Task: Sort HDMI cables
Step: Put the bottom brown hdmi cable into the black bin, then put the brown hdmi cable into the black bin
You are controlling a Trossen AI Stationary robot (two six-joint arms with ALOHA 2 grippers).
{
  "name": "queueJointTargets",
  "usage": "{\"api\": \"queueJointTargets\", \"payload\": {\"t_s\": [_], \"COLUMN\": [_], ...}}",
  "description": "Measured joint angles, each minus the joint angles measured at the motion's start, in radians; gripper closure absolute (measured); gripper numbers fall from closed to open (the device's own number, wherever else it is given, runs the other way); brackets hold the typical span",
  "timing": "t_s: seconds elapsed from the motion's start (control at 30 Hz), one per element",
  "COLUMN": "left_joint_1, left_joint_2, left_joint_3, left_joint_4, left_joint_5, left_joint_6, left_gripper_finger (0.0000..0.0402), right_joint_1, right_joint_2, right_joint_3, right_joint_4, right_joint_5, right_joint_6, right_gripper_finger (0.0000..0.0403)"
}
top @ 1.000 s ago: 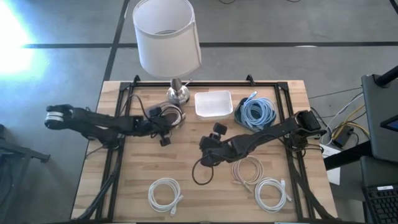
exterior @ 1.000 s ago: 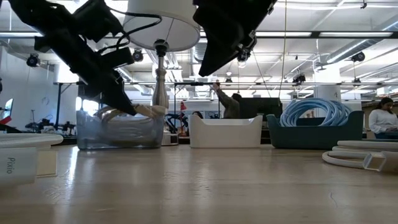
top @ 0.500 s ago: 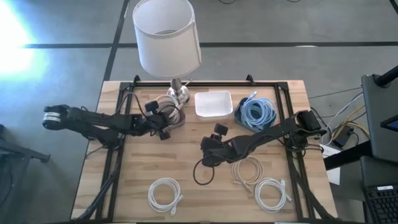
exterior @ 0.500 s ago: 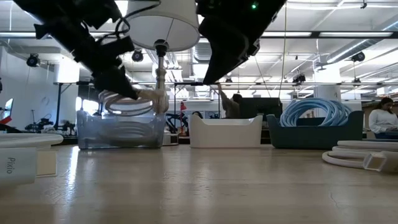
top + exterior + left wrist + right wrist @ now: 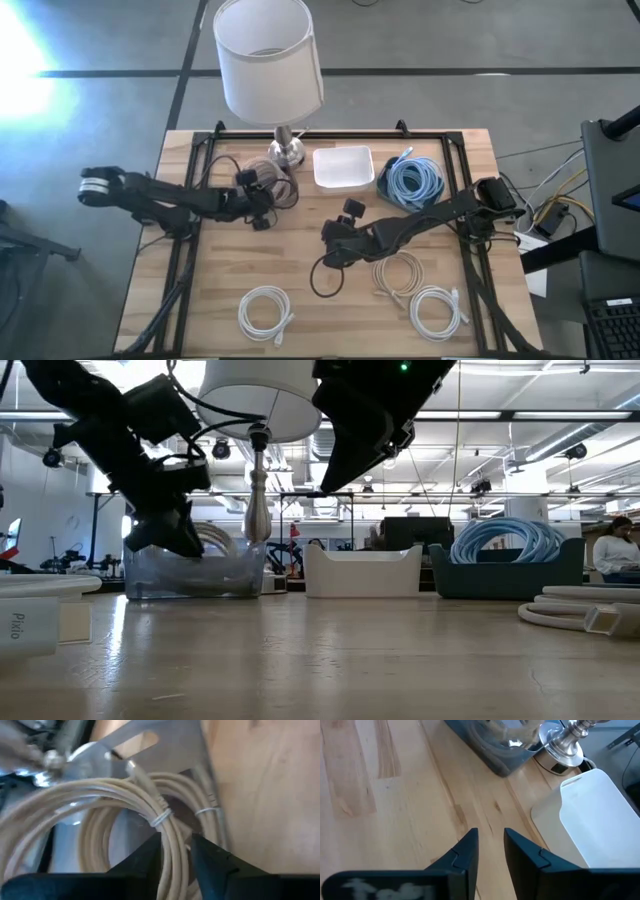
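My left gripper (image 5: 176, 855) is low over a clear bin (image 5: 272, 188) beside the lamp base (image 5: 285, 150). A beige HDMI cable coil (image 5: 100, 820) lies in that bin, and two of its strands run between the slightly parted fingers. My right gripper (image 5: 491, 842) hangs over the table's middle, fingers a narrow gap apart with only bare wood between them. Light blue coils (image 5: 412, 182) fill a dark blue bin at the far right. On the near part of the table rest a white coil (image 5: 265, 310), a beige coil (image 5: 397, 273) and another white coil (image 5: 438, 308). My left gripper has the beige coil's strands (image 5: 175, 837), just below a thin tie, between its two fingers. The fingers come slanting down from the table's left and lie across the strands. I cannot tell whether they touch the strands. The coil rests in the clear bin.
A white bin (image 5: 343, 166) stands at the far middle between the clear and blue bins. The lamp's white shade (image 5: 268, 60) overhangs the far edge. A black frame (image 5: 190, 250) runs along the table's sides. Bare wood lies between the bins and the near coils.
My left gripper first rose with the beige coil, lifting it above the clear bin's rim, then sank and rolled. The coil, which hung above the rim half a second ago, now lies down inside the bin.
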Motion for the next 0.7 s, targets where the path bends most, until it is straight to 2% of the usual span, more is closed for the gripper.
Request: {"api": "queueJointTargets", "payload": {"t_s": [0.27, 0.43, 0.57, 0.7], "left_joint_1": [-0.002, -0.003, -0.003, -0.003], "left_joint_2": [0.005, -0.016, -0.024, -0.024], "left_joint_3": [0.07, 0.16, 0.21, 0.224], "left_joint_4": [-0.009, -0.071, -0.079, -0.08], "left_joint_5": [0.016, 0.019, 0.048, 0.084], "left_joint_6": [0.005, 0.004, -0.007, -0.009], "left_gripper_finger": [0.0253, 0.0249, 0.025, 0.025], "right_joint_1": [-0.008, -0.009, -0.008, -0.008], "right_joint_2": [0.0, -0.012, -0.017, -0.017], "right_joint_3": [0.0, 0.0, 0.026, 0.036], "right_joint_4": [-0.001, -0.007, -0.083, -0.209], "right_joint_5": [-0.003, -0.08, -0.183, -0.271], "right_joint_6": [0.0, -0.007, 0.015, 0.192], "right_gripper_finger": [0.0298, 0.0281, 0.0264, 0.0247]}}
